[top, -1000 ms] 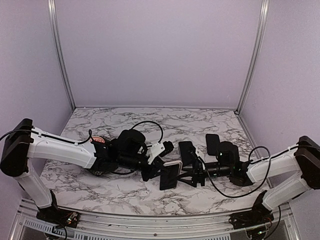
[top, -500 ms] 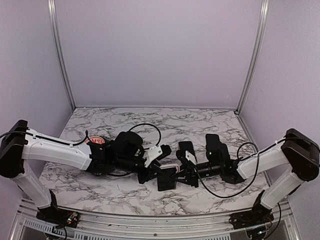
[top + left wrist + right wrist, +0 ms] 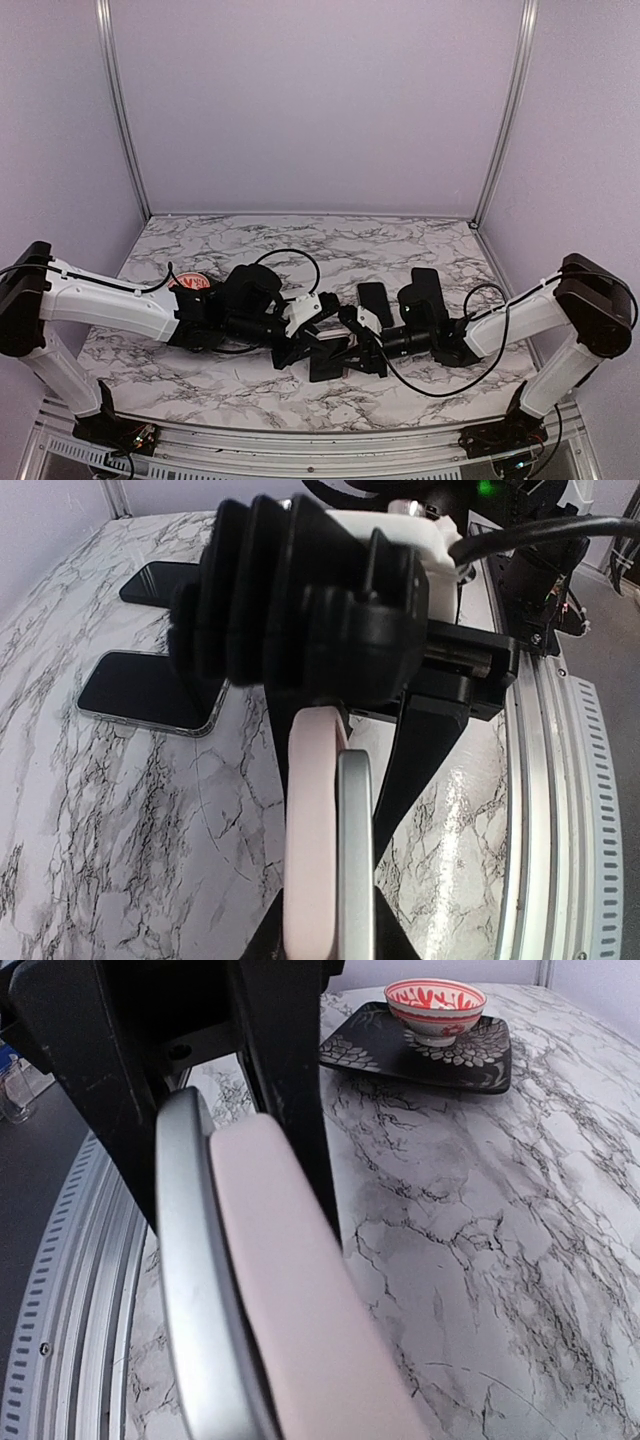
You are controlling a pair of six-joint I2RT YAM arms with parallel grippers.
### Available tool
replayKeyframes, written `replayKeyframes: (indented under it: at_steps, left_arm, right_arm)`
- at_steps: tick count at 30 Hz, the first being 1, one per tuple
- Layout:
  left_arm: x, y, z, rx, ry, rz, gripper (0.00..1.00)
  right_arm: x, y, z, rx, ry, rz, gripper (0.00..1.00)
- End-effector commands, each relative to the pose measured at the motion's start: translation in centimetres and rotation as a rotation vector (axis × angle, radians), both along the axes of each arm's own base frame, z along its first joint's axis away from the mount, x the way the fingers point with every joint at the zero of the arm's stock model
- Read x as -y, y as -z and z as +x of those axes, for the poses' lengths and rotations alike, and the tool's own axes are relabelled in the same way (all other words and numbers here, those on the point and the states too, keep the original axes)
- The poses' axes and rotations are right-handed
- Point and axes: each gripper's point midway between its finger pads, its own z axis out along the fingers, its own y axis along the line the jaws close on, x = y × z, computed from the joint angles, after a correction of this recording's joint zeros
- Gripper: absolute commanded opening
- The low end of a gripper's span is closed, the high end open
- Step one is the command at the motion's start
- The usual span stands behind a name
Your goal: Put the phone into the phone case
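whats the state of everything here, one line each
left pincer: shut on phone case
right pincer: around phone and case, grip unclear
phone: edge-on, pressed against case
phone case: held on edge, phone alongside
spare phones: flat, screens dark
bowl: upright on plate

Near the middle of the table (image 3: pixel 250 395), close to its near edge, the phone (image 3: pixel 352 860) is on edge, flat against the near side of the phone case (image 3: pixel 310 830). The left gripper (image 3: pixel 300 352) is at the pair's left and the right gripper (image 3: pixel 358 352) at its right. Behind them, the left flat phone (image 3: pixel 150 690) and the right flat phone (image 3: pixel 160 580) lie on the table. Far left, a bowl (image 3: pixel 435 1005) sits on a plate (image 3: pixel 480 1060).
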Motion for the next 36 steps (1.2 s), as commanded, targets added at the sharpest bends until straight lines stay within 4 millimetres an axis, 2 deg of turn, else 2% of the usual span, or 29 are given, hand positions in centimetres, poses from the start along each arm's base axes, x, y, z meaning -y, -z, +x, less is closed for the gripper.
replayKeyframes:
  at_steps: [1, 3, 5, 9, 12, 17, 20, 22, 26, 29, 30, 33, 34, 36]
  left_arm:
    - [-0.3, 3.5, 1.7, -0.006, -0.080, 0.098, 0.10]
    - [-0.4, 3.4, 1.8, -0.001, -0.085, 0.097, 0.13]
    - [-0.4, 3.6, 1.8, -0.001, -0.085, 0.100, 0.26]
    - [-0.5, 3.4, 2.3, 0.011, -0.110, 0.094, 0.30]
    - [-0.5, 2.7, 2.5, 0.024, -0.121, 0.069, 0.45]
    - [-0.8, 2.0, 2.0, 0.037, -0.094, 0.058, 0.68]
    - [-1.7, 1.3, 1.5, 0.059, -0.078, 0.044, 0.88]
    - [-2.3, 0.4, 0.9, 0.072, -0.058, 0.023, 0.93]
    - [-3.4, -1.8, -0.7, 0.064, -0.017, -0.041, 0.94]
    - [-4.1, -3.1, -2.1, 0.062, 0.030, -0.089, 0.88]
    - [-4.2, -3.3, -2.4, 0.062, 0.041, -0.097, 0.83]
    - [-4.4, -3.7, -2.5, 0.042, 0.032, -0.095, 0.56]
    - [-4.4, -3.9, -2.8, 0.029, 0.044, -0.096, 0.51]
    - [-4.4, -4.1, -3.5, 0.009, 0.070, -0.103, 0.48]
  right_arm:
    - [-1.5, -0.1, -1.7, 0.009, -0.080, -0.009, 0.21]
    - [-1.5, -0.2, -1.7, 0.015, -0.081, -0.009, 0.17]
    - [-1.5, -0.4, -1.7, 0.021, -0.081, -0.004, 0.16]
    - [-1.3, -0.5, -2.1, 0.023, -0.096, -0.001, 0.10]
    - [-1.3, -0.4, -2.3, 0.018, -0.104, 0.000, 0.02]
    - [-1.2, 0.0, -2.3, 0.024, -0.107, -0.007, 0.00]
    - [-1.0, -0.3, -2.5, 0.031, -0.114, -0.013, 0.00]
    - [-0.9, -0.9, -2.6, 0.041, -0.119, -0.012, 0.00]
    - [-0.8, -2.5, -3.0, 0.065, -0.140, 0.006, 0.00]
    - [-0.9, -3.5, -3.2, 0.096, -0.161, 0.010, 0.00]
    - [-1.0, -3.8, -3.3, 0.104, -0.172, 0.010, 0.00]
    - [-1.6, -4.9, -3.1, 0.135, -0.195, 0.018, 0.00]
    - [-1.7, -5.2, -3.1, 0.145, -0.201, 0.021, 0.01]
    - [-2.1, -5.8, -2.8, 0.163, -0.211, 0.026, 0.01]
